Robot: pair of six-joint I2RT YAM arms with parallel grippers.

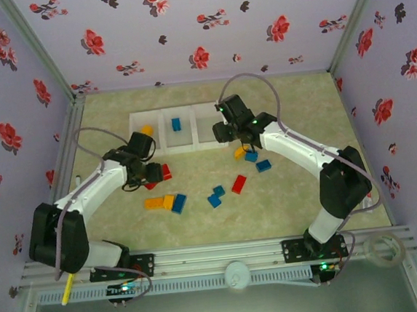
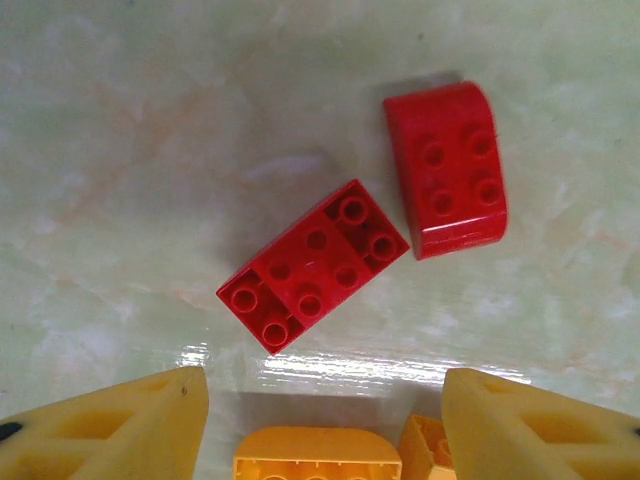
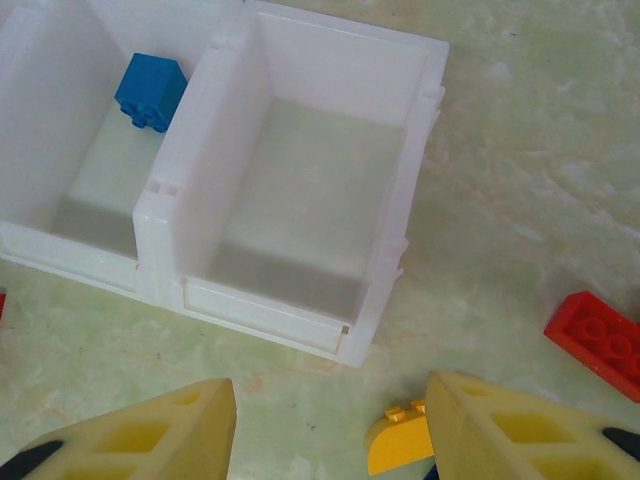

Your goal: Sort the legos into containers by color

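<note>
Left gripper [image 2: 325, 392]: fingers spread, pinching nothing. A red two-by-four brick [image 2: 315, 265] lies on the table [image 2: 150, 150] just ahead of the fingertips, with a red rounded brick [image 2: 447, 170] close beside it, not touching. Right gripper [image 3: 330, 400]: likewise spread and holding nothing, above the right end of the white tray [image 3: 270, 312], with a yellow rounded brick [image 3: 392, 442] beside one finger. The middle compartment holds a blue brick [image 3: 150, 90], the left one an orange brick [image 1: 146, 130]. Loose legos [image 1: 216, 197] lie scattered between the arms.
</note>
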